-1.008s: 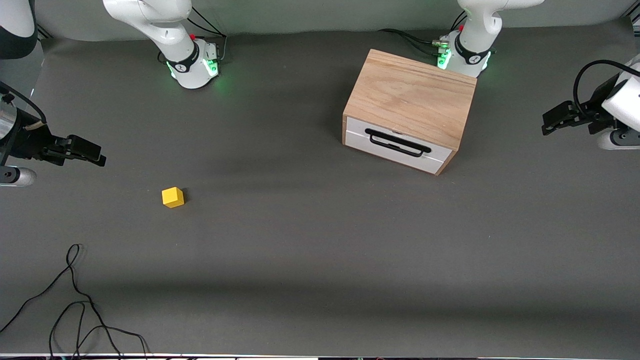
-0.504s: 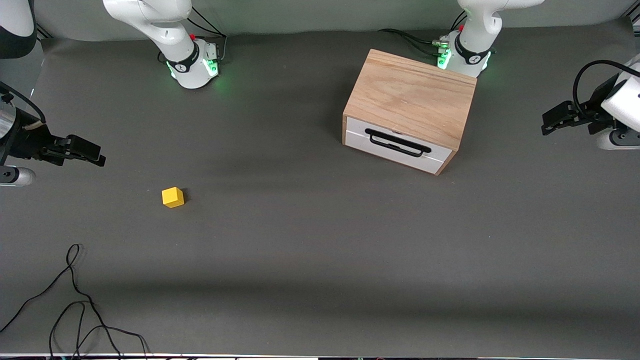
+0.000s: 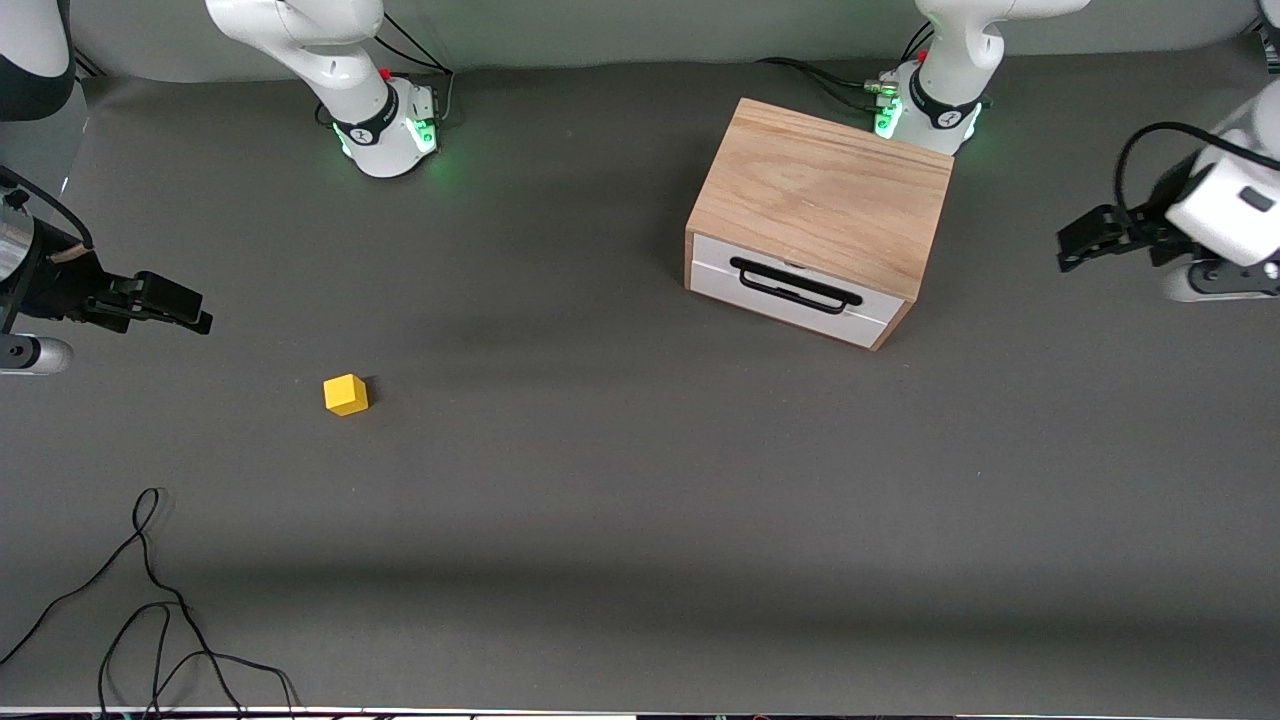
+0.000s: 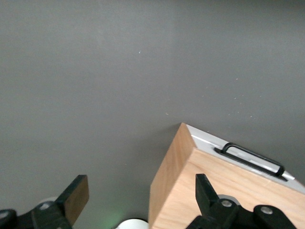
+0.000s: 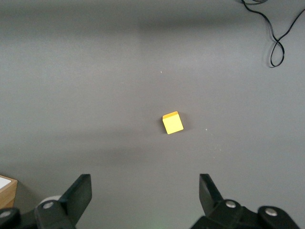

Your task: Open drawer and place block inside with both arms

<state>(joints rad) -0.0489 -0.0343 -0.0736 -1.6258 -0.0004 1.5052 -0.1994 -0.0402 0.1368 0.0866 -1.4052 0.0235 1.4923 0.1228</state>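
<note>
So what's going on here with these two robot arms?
Nothing is being handled yet. The drawer in the wooden box is shut, and the yellow block sits alone on the table toward the right arm's end. The left gripper hangs open beside the box; the right gripper hangs open above the table near the block.

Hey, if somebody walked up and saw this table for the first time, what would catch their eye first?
Probably the yellow block, alone on the dark table toward the right arm's end. Next the wooden box, its drawer shut, by the left arm's base. Both grippers, right and left, hang open over the table's ends.
</note>
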